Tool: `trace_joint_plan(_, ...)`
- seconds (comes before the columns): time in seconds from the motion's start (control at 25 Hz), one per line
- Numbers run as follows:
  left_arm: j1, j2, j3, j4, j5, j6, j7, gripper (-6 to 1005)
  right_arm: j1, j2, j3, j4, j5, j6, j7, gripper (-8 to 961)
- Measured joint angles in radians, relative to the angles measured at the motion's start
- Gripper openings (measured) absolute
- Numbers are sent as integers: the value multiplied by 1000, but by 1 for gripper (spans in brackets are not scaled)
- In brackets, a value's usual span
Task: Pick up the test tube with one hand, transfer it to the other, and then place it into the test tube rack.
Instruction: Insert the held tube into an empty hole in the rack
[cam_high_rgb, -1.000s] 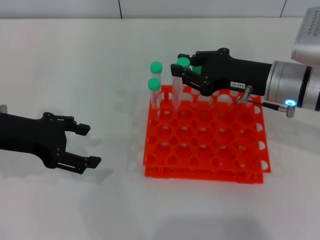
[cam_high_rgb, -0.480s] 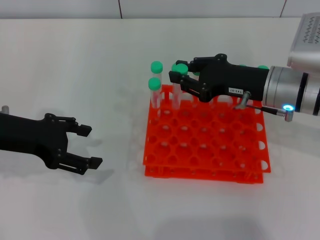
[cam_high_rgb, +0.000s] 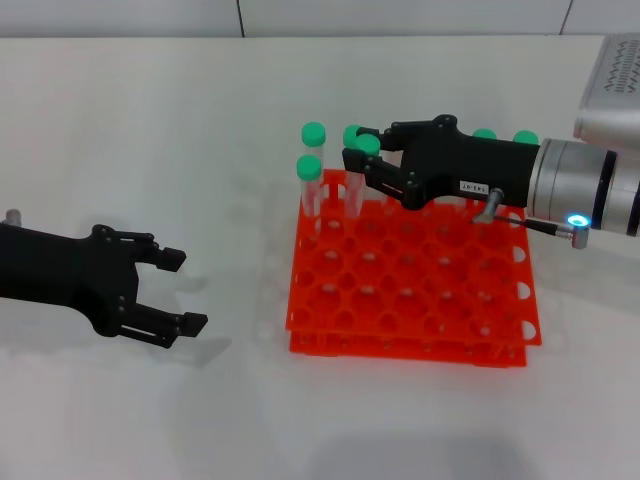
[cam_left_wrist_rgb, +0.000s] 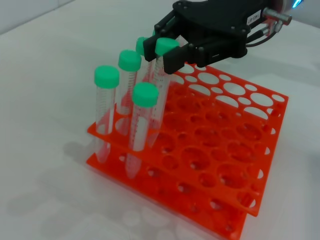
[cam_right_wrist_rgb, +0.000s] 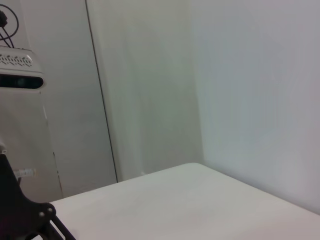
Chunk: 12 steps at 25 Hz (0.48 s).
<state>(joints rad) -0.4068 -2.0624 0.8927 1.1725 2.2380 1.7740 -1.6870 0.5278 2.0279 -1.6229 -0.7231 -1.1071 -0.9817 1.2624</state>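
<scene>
Green-capped test tube (cam_high_rgb: 357, 170) sits in the rack (cam_high_rgb: 420, 290); right gripper (cam_high_rgb: 362, 163) jaws, clamping it, should release vertically; left gripper (cam_high_rgb: 178, 292) jaws open, empty.

Rack (cam_high_rgb: 415, 275) centre of table (cam_high_rgb: 150, 130); tubes (cam_high_rgb: 311, 180) in far-left holes; left end effector (cam_high_rgb: 178, 290) left of rack.

Lighting even, bright, diffuse from overhead. Soft faint shadows lie on the white matte tabletop (cam_high_rgb: 150, 120) beside the bright orange-red plastic holed rack (cam_high_rgb: 410, 290). No hard glare. Head and left wrist views sharp; right wrist view pale, low contrast.
</scene>
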Motion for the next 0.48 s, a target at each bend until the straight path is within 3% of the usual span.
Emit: trace_joint_plan(0.48, -3, -1, 0, -14, 0, -1, 1, 888, 2, 0, 0, 14, 0, 0, -2, 265)
